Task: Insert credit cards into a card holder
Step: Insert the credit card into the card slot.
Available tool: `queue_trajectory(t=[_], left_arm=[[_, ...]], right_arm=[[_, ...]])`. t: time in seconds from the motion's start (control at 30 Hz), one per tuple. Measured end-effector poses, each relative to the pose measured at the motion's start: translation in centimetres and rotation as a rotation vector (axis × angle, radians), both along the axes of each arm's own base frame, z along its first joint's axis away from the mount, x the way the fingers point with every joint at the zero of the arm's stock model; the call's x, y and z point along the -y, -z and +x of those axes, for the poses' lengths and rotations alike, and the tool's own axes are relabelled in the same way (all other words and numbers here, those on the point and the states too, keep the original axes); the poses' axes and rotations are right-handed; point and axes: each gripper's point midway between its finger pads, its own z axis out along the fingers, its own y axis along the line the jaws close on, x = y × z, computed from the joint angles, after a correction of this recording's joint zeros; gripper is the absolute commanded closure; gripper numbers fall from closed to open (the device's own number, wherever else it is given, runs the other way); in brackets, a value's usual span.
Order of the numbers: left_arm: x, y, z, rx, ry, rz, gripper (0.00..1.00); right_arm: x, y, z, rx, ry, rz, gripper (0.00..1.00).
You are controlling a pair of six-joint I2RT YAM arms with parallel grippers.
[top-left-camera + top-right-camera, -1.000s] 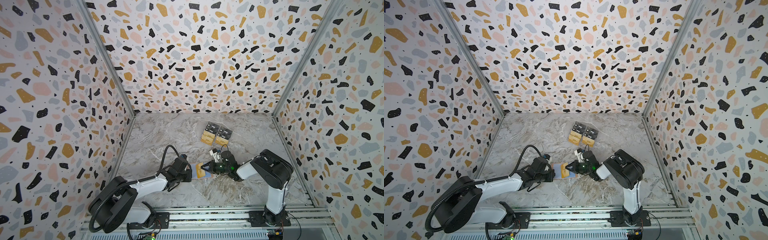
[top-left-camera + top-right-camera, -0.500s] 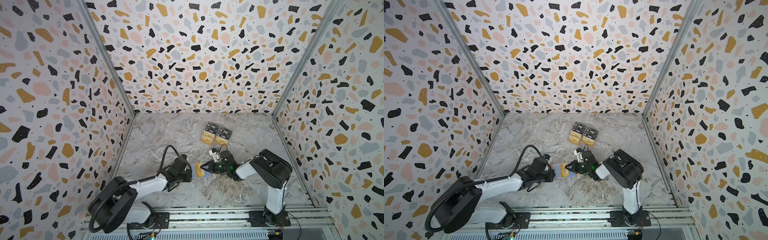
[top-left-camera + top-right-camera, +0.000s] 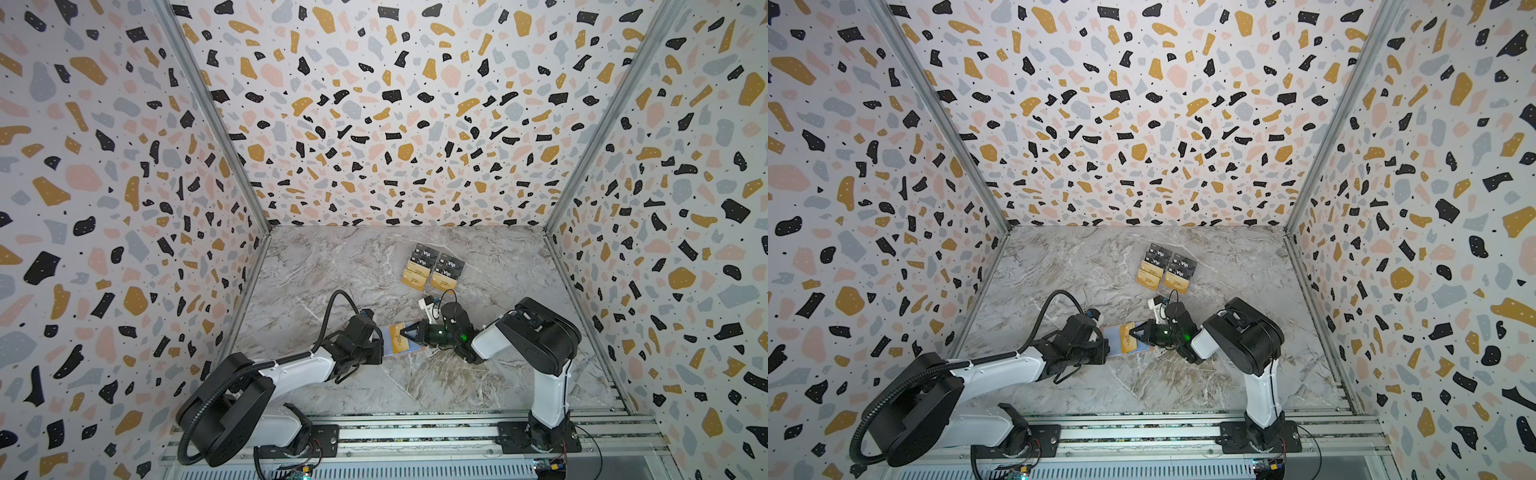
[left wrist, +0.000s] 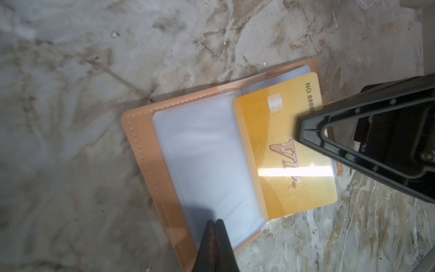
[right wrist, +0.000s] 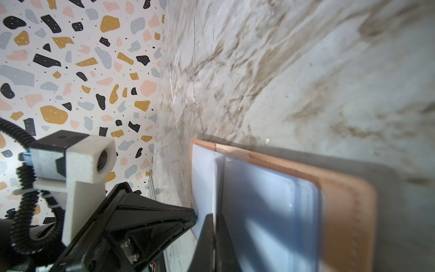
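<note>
Down on the marbled table (image 3: 328,266) the peach card holder (image 4: 143,150) lies opened flat, stitched cover underneath and clear bluish sleeves (image 4: 207,153) facing up. The 2 arms meet it from opposite ends.

The right gripper (image 4: 303,129) has its jaws clamped flat on 1 gold card (image 4: 270,164). This card lies across the half of the holder nearer the right arm. Its leading edge looks slipped under the clear plastic, though how deep I cannot tell. Along one edge it reads "NO.888", with the rest hidden behind the gripper. Raised letters in its middle begin "VI" and then run into a strip of glare.

The left gripper (image 4: 214,223) has its jaws together, tips resting on a sleeve at the holder's opposite end. Whether they pinch the plastic I cannot tell.

Beyond the holder toward the back wall, well apart from it, more cards stand in 2 columns of stepped rows. The black cards (image 3: 424,252) are marked "Vip" in white, and the gold cards (image 3: 414,279) sit in the rows nearest the holder.
</note>
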Motion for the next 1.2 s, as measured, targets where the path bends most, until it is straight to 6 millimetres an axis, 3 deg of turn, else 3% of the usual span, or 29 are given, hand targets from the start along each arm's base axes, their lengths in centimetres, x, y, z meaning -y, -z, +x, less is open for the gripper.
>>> queue_trajectory(t=[1.2], left_arm=[[0.0, 0.0, 0.0, -0.005, -0.010, -0.008, 1.00]], right_arm=[[-1.5, 0.3, -0.3, -0.047, 0.002, -0.009, 1.00]])
